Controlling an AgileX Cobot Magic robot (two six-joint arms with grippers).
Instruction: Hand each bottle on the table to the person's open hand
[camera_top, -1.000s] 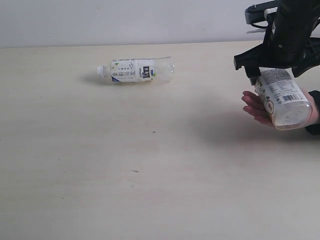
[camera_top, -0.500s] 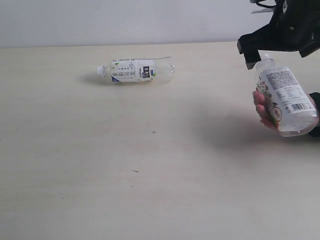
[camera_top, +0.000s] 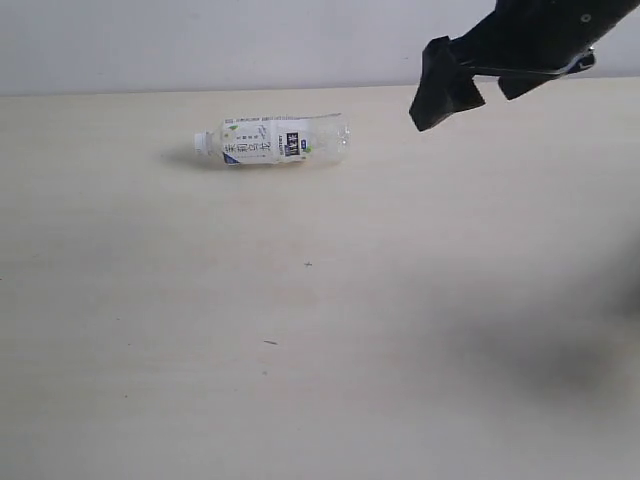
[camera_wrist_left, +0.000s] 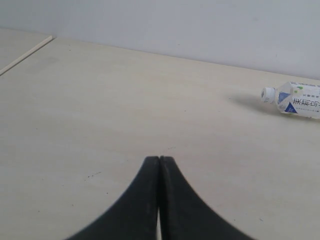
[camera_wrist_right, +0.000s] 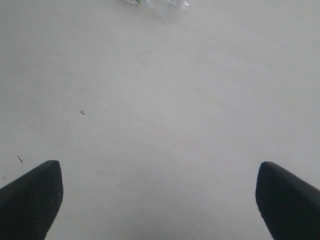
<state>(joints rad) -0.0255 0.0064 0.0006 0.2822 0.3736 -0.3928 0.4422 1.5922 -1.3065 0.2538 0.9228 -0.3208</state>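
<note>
While it lies on its side on the table (camera_top: 300, 380), the bottle (camera_top: 272, 140) points its white cap (camera_top: 201, 143) to the left of the exterior view, and its clear base points to the right. It rests in the far part of the table, left of the middle, close to the pale wall (camera_top: 200, 40). Its label is white with green marks and a small dark blue patch. The body is clear plastic, and I cannot tell if any drink is inside.

The right gripper (camera_top: 480, 92) hangs in the air above the far right part of the table, well apart from the bottle. Its jaws stand wide apart and hold nothing; in the right wrist view only bare table shows between the two black fingers (camera_wrist_right: 30, 195).

The left gripper (camera_wrist_left: 159, 161) shows only in its own wrist view. Its two fingers are pressed together with nothing between them, above bare table, and the bottle lies well away from it.

A few small dark specks (camera_top: 308, 264) mark the table nearer the camera, and a soft shadow (camera_top: 570, 370) lies at its right side.
</note>
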